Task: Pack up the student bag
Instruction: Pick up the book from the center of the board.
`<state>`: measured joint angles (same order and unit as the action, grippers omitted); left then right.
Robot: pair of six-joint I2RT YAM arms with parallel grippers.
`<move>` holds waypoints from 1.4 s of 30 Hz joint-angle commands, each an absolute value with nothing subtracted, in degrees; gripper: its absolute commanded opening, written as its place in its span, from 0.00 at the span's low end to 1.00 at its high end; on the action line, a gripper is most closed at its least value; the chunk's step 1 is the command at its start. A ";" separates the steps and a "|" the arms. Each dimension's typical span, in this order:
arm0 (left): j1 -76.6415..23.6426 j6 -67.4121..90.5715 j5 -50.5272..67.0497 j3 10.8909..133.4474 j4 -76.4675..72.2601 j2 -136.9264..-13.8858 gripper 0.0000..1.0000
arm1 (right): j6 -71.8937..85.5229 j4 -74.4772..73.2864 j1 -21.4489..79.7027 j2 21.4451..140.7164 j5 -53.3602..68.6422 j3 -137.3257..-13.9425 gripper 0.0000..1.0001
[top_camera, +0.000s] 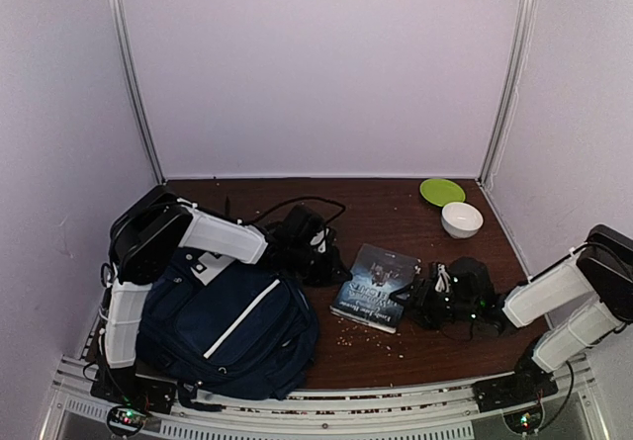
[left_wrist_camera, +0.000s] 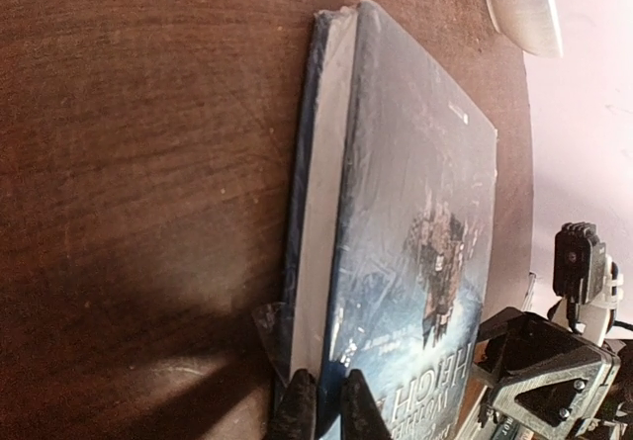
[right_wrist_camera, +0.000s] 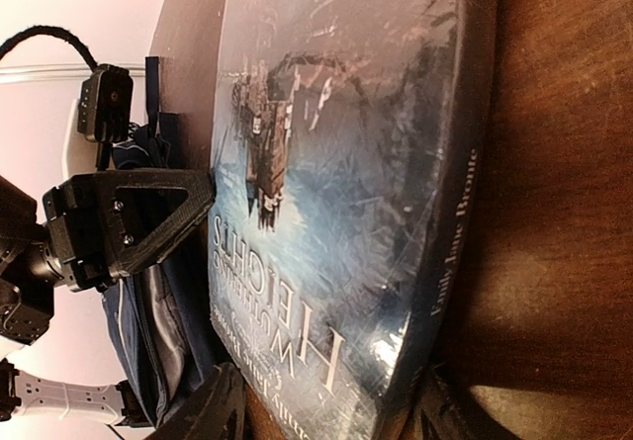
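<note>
Seen from above, the navy student bag (top_camera: 227, 326) lies at the front left of the brown table (top_camera: 376, 203), and beside it the left gripper (top_camera: 329, 265) reaches the Wuthering Heights book (top_camera: 377, 287). The right gripper (top_camera: 423, 302) meets the book's other side, and a green plate (top_camera: 442, 191) and white bowl (top_camera: 462, 220) sit at the back right. The left wrist view shows that claw almost closed, its fingers (left_wrist_camera: 295, 412) pinching the book's edge beside the page block. In the right wrist view the other claw stands wide, astride the book's near end, though whether it presses the book I cannot tell; the bag lies just beyond.
</note>
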<state>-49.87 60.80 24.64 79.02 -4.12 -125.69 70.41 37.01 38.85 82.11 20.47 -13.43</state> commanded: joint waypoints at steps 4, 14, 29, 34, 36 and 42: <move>-57.68 62.93 36.80 78.06 -11.70 -125.02 0.05 | 72.89 49.64 39.90 78.92 23.26 -13.42 0.60; -58.10 62.79 36.24 74.91 -12.90 -123.03 0.07 | 75.52 50.30 39.82 72.76 21.18 -11.78 0.60; -58.10 60.41 35.29 76.04 -9.89 -122.79 0.12 | 75.17 44.81 39.83 64.00 20.31 -11.29 0.60; -58.10 60.27 35.33 75.85 -10.21 -123.08 0.12 | 74.88 43.67 39.88 63.02 20.19 -11.81 0.60; -58.10 60.45 35.42 75.76 -10.50 -123.22 0.13 | 75.08 44.05 39.82 63.21 20.36 -11.94 0.60; -58.10 60.81 35.94 75.76 -11.48 -123.70 0.13 | 76.34 46.78 39.89 64.47 21.26 -12.42 0.59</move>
